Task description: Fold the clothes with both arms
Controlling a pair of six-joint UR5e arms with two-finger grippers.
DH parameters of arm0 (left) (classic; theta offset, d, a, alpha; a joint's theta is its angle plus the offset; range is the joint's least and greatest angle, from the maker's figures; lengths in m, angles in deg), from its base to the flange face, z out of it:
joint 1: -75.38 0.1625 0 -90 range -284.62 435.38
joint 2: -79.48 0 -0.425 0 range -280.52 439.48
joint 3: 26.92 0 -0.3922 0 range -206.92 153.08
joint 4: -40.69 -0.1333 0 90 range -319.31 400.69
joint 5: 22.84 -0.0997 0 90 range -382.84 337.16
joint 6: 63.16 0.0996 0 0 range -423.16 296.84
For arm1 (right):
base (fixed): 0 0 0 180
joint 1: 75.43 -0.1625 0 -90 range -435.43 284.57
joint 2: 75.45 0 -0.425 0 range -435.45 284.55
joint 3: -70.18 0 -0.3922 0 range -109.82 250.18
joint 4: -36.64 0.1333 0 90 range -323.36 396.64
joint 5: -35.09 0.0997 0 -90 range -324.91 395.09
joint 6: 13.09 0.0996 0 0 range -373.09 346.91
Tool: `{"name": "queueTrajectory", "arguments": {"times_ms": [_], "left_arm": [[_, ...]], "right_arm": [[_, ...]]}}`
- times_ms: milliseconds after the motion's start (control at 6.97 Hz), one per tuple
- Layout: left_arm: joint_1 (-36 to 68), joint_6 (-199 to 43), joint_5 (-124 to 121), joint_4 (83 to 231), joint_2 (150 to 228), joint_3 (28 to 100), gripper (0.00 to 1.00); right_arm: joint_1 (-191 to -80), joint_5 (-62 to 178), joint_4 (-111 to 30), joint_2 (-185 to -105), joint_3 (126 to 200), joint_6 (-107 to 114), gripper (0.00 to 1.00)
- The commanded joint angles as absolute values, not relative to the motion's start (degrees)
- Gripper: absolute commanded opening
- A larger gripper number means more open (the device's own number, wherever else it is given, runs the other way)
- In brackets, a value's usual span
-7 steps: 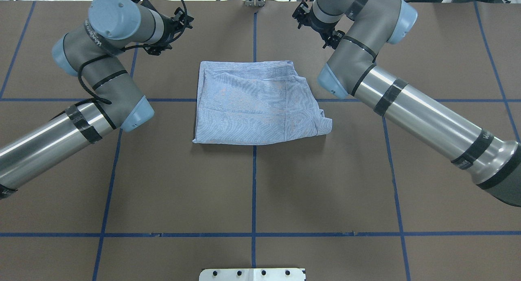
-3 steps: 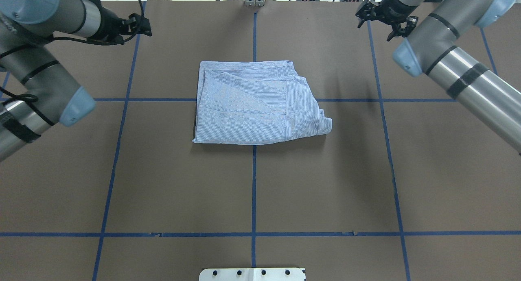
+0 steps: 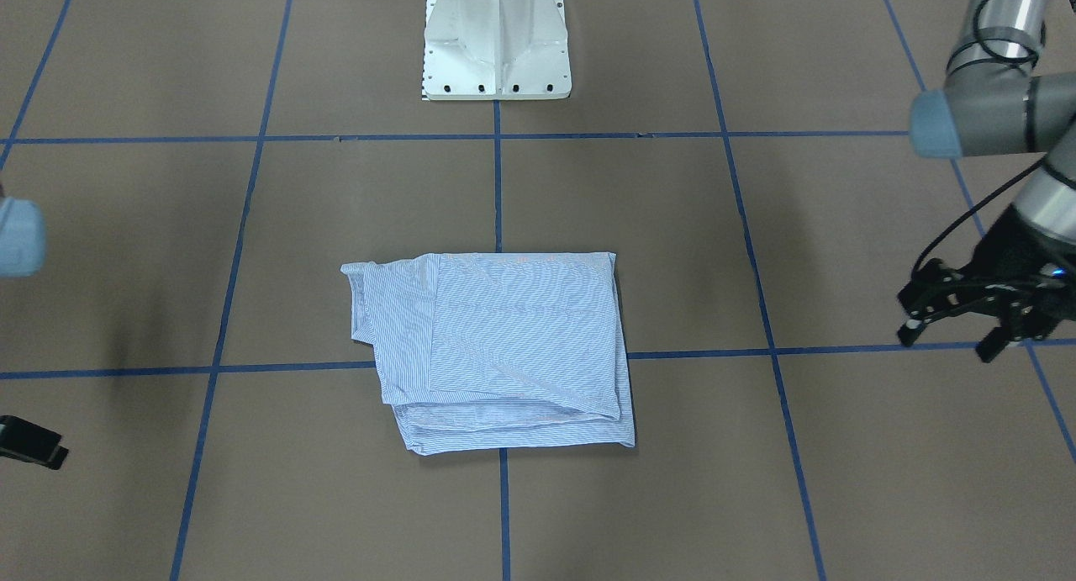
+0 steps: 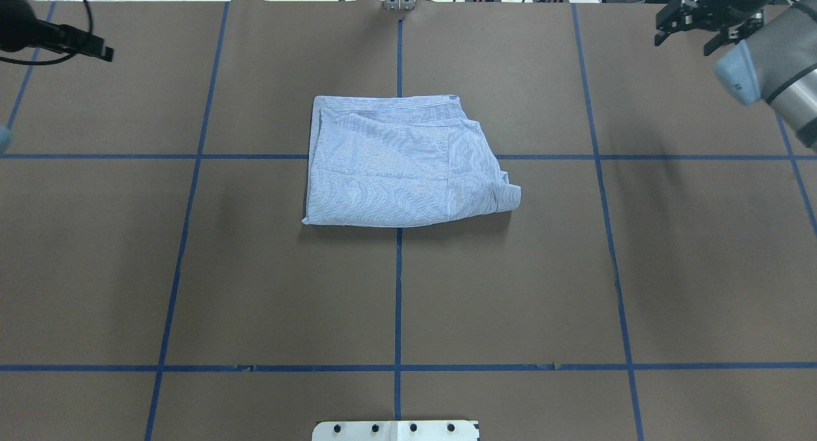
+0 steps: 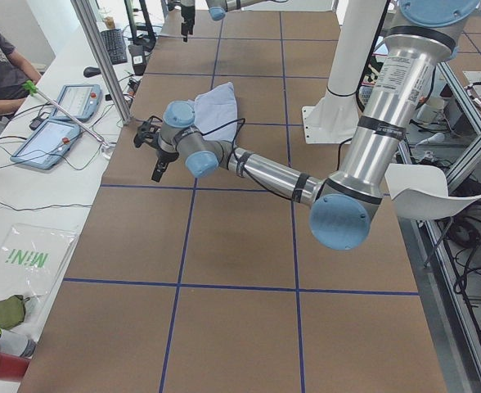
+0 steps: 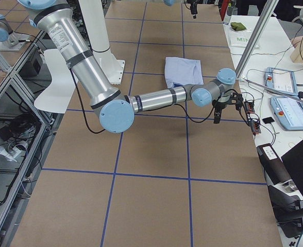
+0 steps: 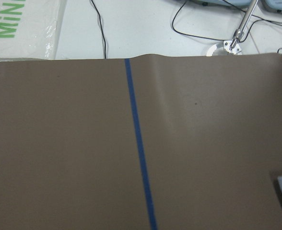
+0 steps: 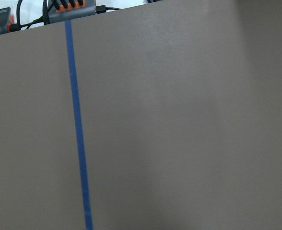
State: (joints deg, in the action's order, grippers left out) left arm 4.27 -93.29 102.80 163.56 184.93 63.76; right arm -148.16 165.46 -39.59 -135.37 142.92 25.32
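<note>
Light blue and finely white-striped, the button-up shirt lies folded into a rough rectangle at the middle of the brown-covered table, over a crossing of the blue tape lines, with one bunched corner poking out on the robot's right. On my feeds I see the left arm's black two-finger gripper hovering well off to the shirt's left — fingers spread with nothing between them — and the right arm's black two-finger gripper hanging near the table's far right corner, jaws likewise apart and empty.
</note>
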Motion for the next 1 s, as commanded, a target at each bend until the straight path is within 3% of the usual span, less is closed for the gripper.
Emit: {"name": "queueTrajectory", "arguments": {"times_ms": [0,431,861], "left_arm": [[-4.4,-75.7,108.02,162.86,176.54,64.4,0.99],[-12.58,-59.87,110.66,146.3,176.6,64.58,0.99],[-12.77,-59.65,111.9,145.19,175.99,64.58,0.99]], "right_arm": [[-155.64,166.93,-54.52,-144.49,154.33,3.8,1.0],[-158.66,167.28,-55.29,-156.02,164.2,-1.14,1.0],[-158.66,167.72,-55.12,-157.63,165.63,-1.14,1.0]]}}
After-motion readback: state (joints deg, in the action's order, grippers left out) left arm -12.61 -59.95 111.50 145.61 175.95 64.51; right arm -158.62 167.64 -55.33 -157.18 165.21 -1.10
